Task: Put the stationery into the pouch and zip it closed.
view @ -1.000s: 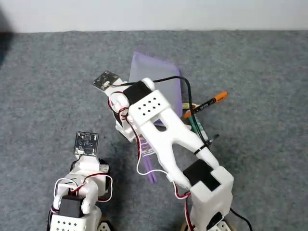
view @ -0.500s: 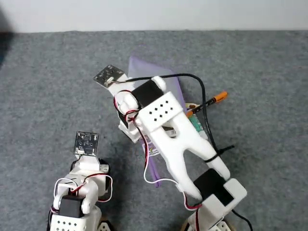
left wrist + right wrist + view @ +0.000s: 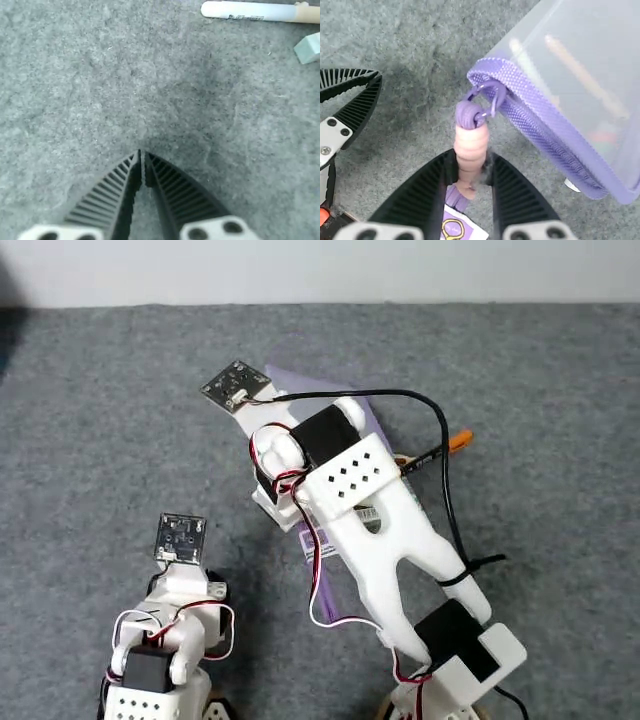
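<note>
The translucent purple pouch [image 3: 580, 55] is lifted at least partly off the grey carpet, mostly under my right arm [image 3: 370, 510] in the high view, with its far corner [image 3: 300, 383] showing. My right gripper [image 3: 471, 157] is shut on the zipper pull [image 3: 469, 137], a pink charm on a purple cord at the pouch's corner. A pencil-like shape [image 3: 585, 77] shows through the pouch wall. An orange marker [image 3: 456, 441] pokes out beside the arm. My left gripper [image 3: 141, 156] is shut and empty just above the carpet. A white pen [image 3: 250, 11] and a pale eraser [image 3: 309, 47] lie beyond it.
My left arm [image 3: 165, 640] sits folded at the near left of the table. Its black jaws [image 3: 355, 95] lie close beside the right gripper. A black cable [image 3: 440, 480] loops off the right arm. A white tag [image 3: 457, 230] hangs below the pull.
My right arm has risen with the zipper pull held, and it now covers more of the pouch and the orange marker. The left arm has stayed put.
</note>
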